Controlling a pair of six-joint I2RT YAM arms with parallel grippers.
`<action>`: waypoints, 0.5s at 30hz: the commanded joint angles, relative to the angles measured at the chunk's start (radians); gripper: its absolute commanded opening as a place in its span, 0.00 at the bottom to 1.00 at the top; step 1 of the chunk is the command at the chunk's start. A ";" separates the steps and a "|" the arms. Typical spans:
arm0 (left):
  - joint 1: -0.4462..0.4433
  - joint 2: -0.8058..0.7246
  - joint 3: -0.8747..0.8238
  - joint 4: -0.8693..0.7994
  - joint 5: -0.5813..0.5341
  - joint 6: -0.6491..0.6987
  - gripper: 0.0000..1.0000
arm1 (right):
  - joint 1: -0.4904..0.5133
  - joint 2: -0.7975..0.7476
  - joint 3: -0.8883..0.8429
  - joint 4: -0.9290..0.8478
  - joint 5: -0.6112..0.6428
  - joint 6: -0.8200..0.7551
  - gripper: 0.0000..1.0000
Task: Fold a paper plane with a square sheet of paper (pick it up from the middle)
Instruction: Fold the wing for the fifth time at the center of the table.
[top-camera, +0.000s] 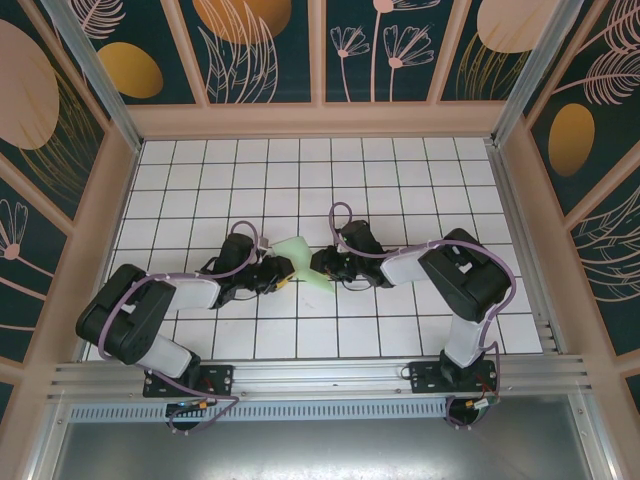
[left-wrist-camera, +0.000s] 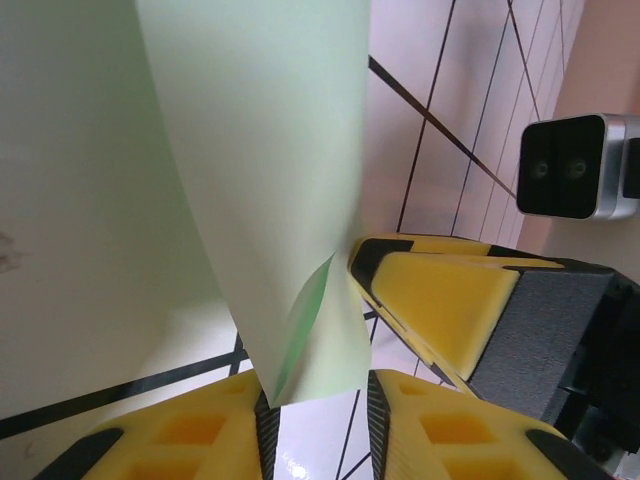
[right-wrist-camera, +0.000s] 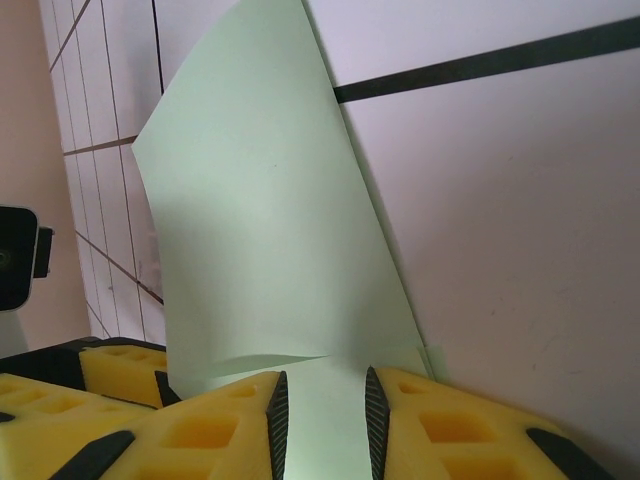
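White grid tiles cover the table (top-camera: 400, 190), boxed in by dark teal walls (top-camera: 260, 50) painted with pale flowers and orange discs.

From the near left corner the left arm (top-camera: 140, 315) reaches in toward the middle. The left gripper (top-camera: 280, 272) sits just left of the sheet (top-camera: 297, 255). In the left wrist view its yellow fingers (left-wrist-camera: 190, 435) stand a narrow gap apart with the sheet's lower corner hanging between them. That corner lies close to the left finger and bare tile shows on its other side, so I cannot tell whether they pinch it.

The sheet stands up off the tiles between the two grippers, near the table's middle, pale green and bowed, with a second layer showing at the bottom corner.

The right gripper (top-camera: 322, 266) meets it from the right, almost nose to nose with the left one. In the right wrist view its fingers (right-wrist-camera: 450, 430) are closed to a narrow slot on the sheet's lower edge, which buckles in a soft crease just above them. The right arm (top-camera: 465, 280) bends back to the near right corner.
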 joint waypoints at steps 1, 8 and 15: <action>-0.006 0.023 -0.005 0.059 0.029 -0.015 0.31 | -0.004 0.000 -0.016 0.003 -0.031 0.021 0.31; -0.006 0.048 -0.029 0.128 0.052 -0.044 0.29 | 0.008 0.001 -0.014 0.061 -0.056 0.031 0.30; -0.008 0.073 -0.027 0.141 0.045 -0.057 0.17 | 0.016 -0.017 -0.023 0.109 -0.036 0.015 0.31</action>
